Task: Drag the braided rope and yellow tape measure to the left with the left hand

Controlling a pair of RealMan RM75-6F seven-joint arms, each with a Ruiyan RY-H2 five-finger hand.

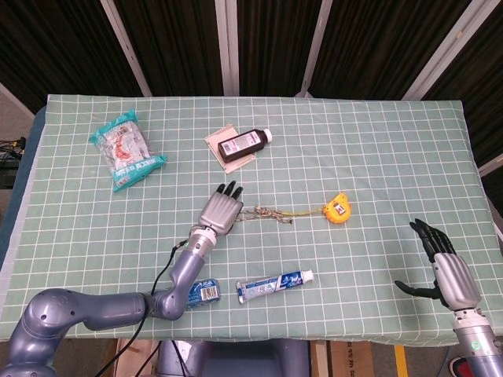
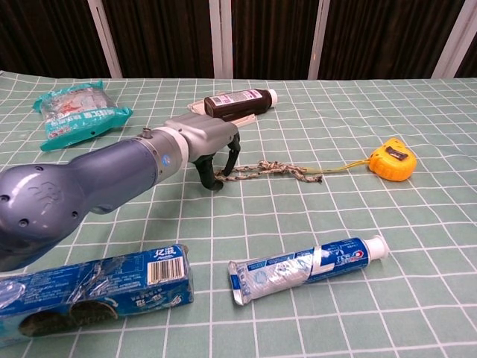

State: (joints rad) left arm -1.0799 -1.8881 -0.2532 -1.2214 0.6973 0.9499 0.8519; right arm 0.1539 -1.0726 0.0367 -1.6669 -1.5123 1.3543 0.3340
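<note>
The left hand (image 2: 209,145) is reaching toward the middle, fingers arched down; the right hand (image 1: 444,267) is hovering near-right, fingers spread.

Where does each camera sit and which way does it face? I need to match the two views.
Head view: high above the near edge, looking down on the table; shows left hand and right hand.
Chest view: low at the near edge, looking across; shows only the left hand.
Shared: rope, tape measure, left hand.
</note>
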